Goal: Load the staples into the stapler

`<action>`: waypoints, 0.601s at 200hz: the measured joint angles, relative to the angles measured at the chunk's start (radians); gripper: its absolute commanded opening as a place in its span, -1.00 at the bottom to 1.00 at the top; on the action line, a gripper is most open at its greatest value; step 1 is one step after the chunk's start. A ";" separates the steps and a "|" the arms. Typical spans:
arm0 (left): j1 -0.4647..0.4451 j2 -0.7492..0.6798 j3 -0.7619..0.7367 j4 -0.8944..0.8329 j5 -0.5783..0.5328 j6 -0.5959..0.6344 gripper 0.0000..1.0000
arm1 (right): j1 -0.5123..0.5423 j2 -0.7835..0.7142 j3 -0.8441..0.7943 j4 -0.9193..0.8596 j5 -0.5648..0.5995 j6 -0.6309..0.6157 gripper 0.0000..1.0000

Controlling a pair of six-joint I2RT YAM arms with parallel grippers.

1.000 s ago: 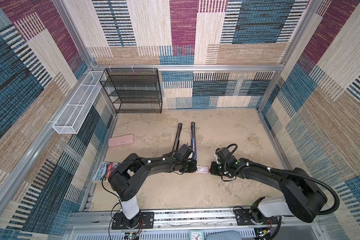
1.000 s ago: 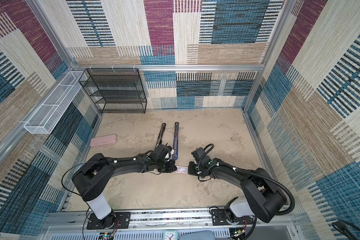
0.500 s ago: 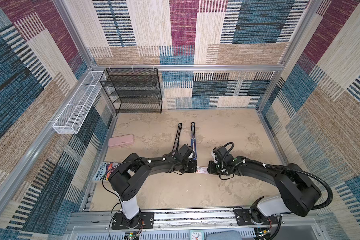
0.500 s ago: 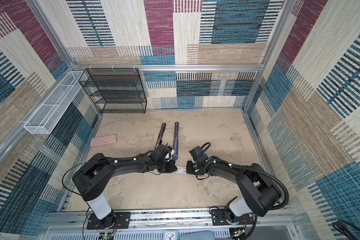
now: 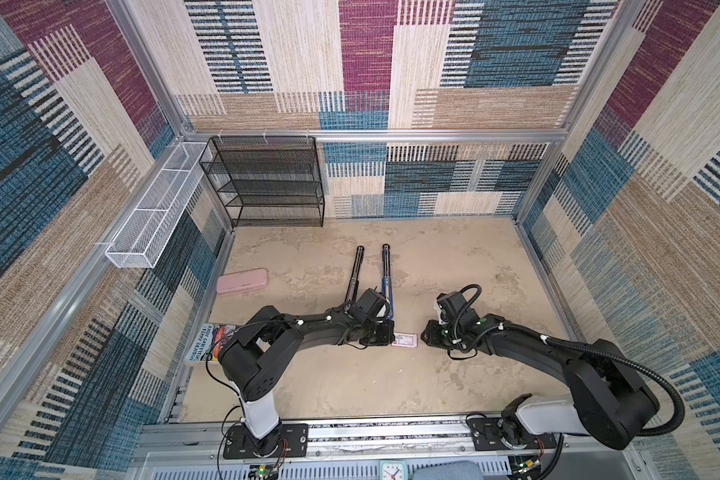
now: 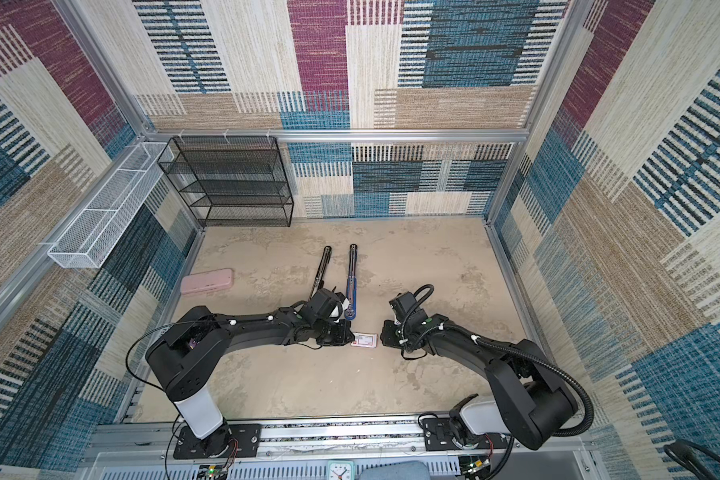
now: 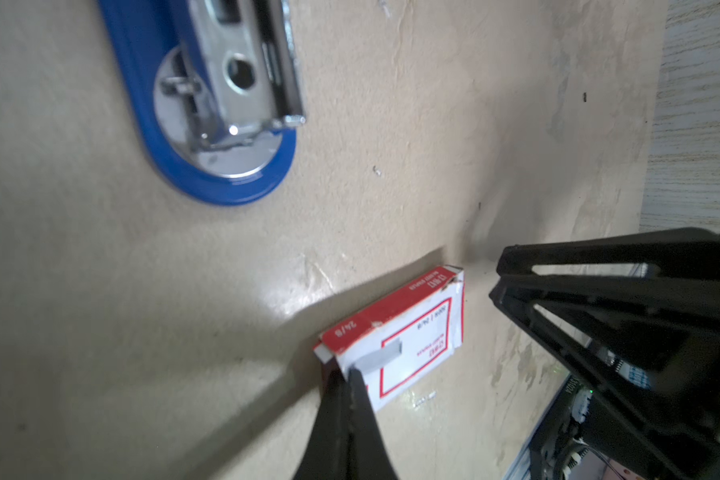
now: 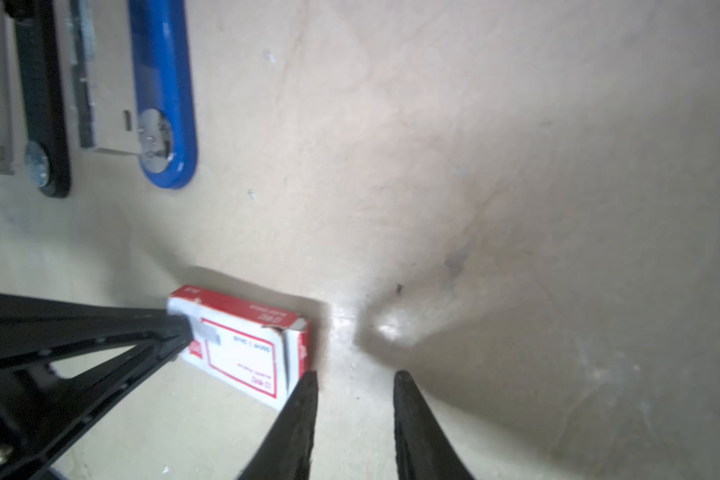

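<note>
Right gripper (image 8: 354, 399) newly backed off, jaws parted; left gripper (image 7: 352, 388) jaws apparently pinching glossy cardboard staple box (image 7: 408, 345).

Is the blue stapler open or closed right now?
Open. The stapler lies spread flat on the table, with the bare metal staple channel facing up.

Black arms (image 5: 308, 328); white bases; cables

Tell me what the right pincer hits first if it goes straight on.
Probably the staple box, just ahead of the right pincer; it may only clip the box's near end.
</note>
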 measured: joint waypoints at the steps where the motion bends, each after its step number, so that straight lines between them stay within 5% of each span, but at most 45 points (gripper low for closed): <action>1: 0.000 0.000 0.000 0.000 0.000 0.000 -1.00 | 0.001 0.001 0.001 0.001 -0.002 0.000 -0.27; 38: 0.000 0.004 0.003 0.002 0.000 0.000 -1.00 | 0.014 0.054 0.023 0.033 -0.031 -0.022 -0.29; 81: 0.000 0.006 0.005 0.002 0.001 0.000 -1.00 | 0.018 0.085 0.023 0.027 -0.029 -0.031 -0.69; 120: 0.000 0.006 0.003 0.003 0.000 0.000 -1.00 | -0.001 0.058 -0.007 0.023 0.000 -0.035 -0.77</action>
